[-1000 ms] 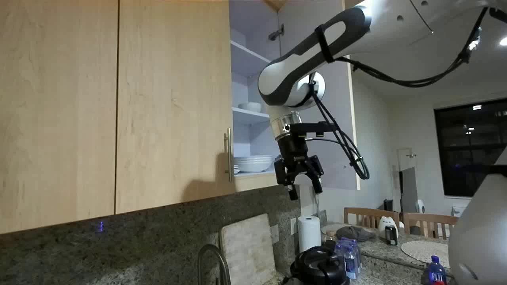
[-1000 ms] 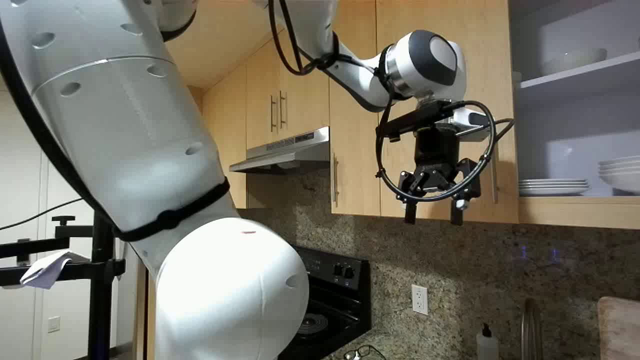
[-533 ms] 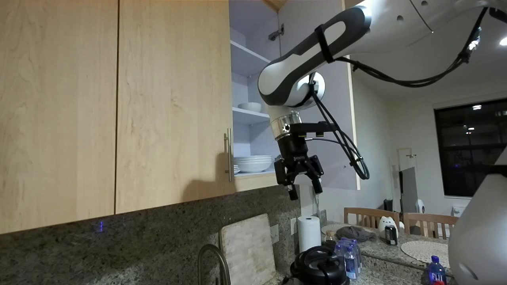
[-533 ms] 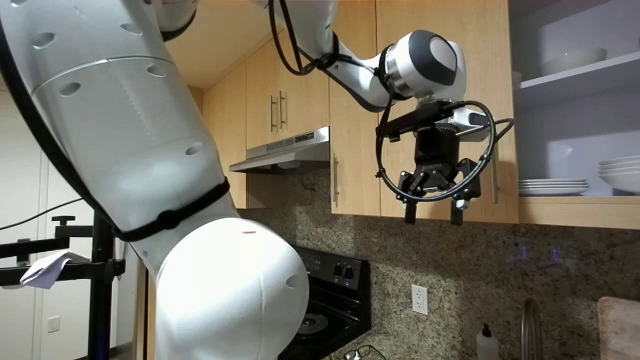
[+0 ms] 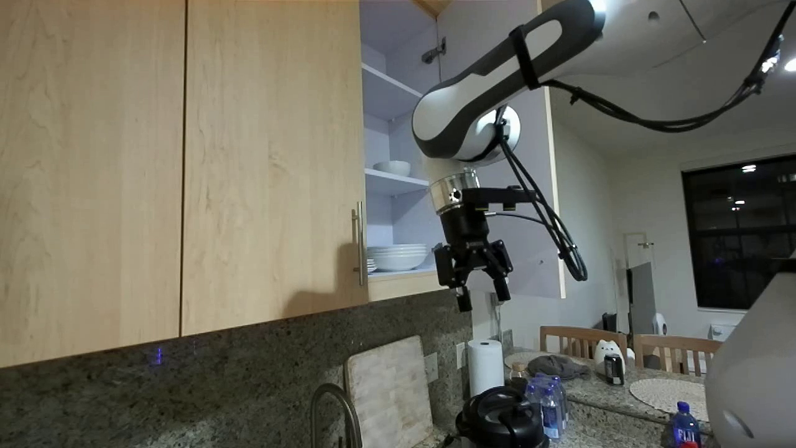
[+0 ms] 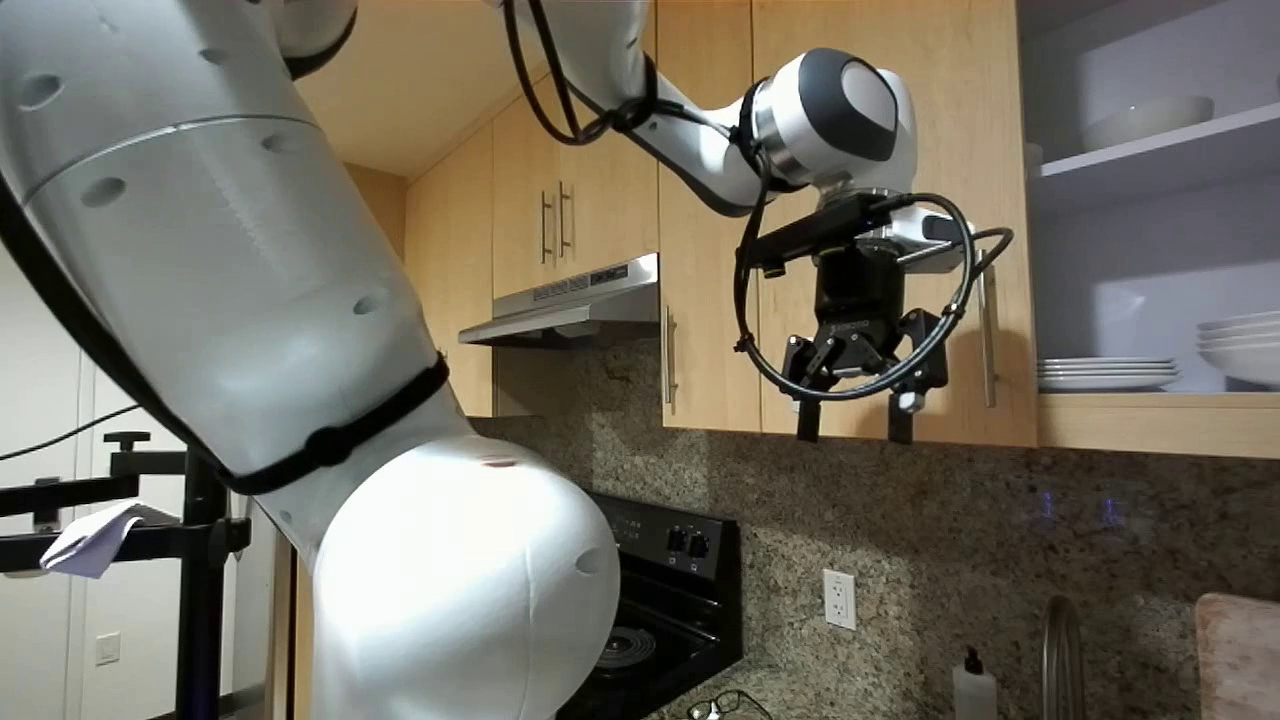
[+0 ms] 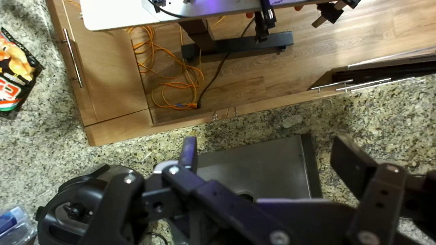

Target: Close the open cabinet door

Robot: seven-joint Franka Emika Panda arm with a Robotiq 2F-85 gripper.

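Currently, off the cabinet (image 5: 404,285), the door (image 5: 536,143) stands swung out behind the arm (image 5: 491,84) in an exterior view, white inner face showing, so pushing on that face would likely force it wider, and closing it before you are clear could trap the arm. Your gripper (image 5: 483,297) is empty and spread wide, so it might catch the door's free edge as you go around, and the slack cables (image 6: 953,312) could snag there too.

The arm (image 6: 250,300) is glossy white, with round recesses (image 6: 104,191), a red mark (image 6: 498,462) and dark grey trim (image 6: 830,105). Black straps (image 6: 330,445) encircle it; black cables (image 5: 668,126) run alongside. Fitted: a silver collar (image 5: 443,193) and a black, two-fingered gripper (image 6: 854,423) (bright screw heads (image 7: 279,237) show on its linkages (image 7: 231,207)).
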